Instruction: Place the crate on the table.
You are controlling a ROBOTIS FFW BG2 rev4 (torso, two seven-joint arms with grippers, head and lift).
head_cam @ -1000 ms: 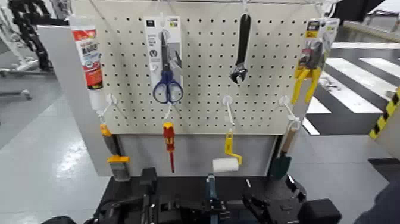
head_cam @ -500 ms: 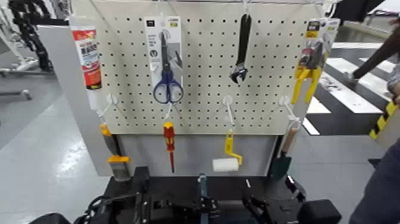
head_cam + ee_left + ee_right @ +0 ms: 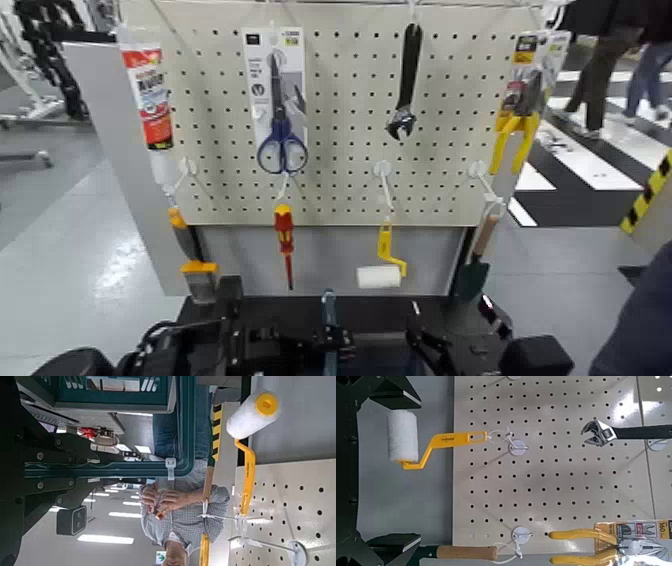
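Only the crate's thin blue handle bar [image 3: 328, 312] and a dark strip of the crate show at the bottom of the head view, over the black table [image 3: 400, 310]. My left gripper [image 3: 232, 338] is shut on the crate's left side. In the left wrist view, the crate's blue ribbed wall [image 3: 119, 396] runs right in front of the left gripper [image 3: 71, 469]. My right gripper [image 3: 450, 350] sits to the right of the crate, apart from it. In the right wrist view, the right gripper [image 3: 395, 469] has its fingers spread wide with nothing between them.
A pale pegboard [image 3: 340, 120] stands close behind the table, hung with scissors [image 3: 280, 110], a wrench [image 3: 405, 85], pliers [image 3: 520, 110], a screwdriver [image 3: 285, 240] and a paint roller [image 3: 380, 272]. A person's legs [image 3: 605, 60] pass at the far right. Blue clothing [image 3: 640, 320] is at the lower right.
The left gripper and the crate's handle bar have shifted left together. The right gripper has stayed put. A person has walked across the background at right.
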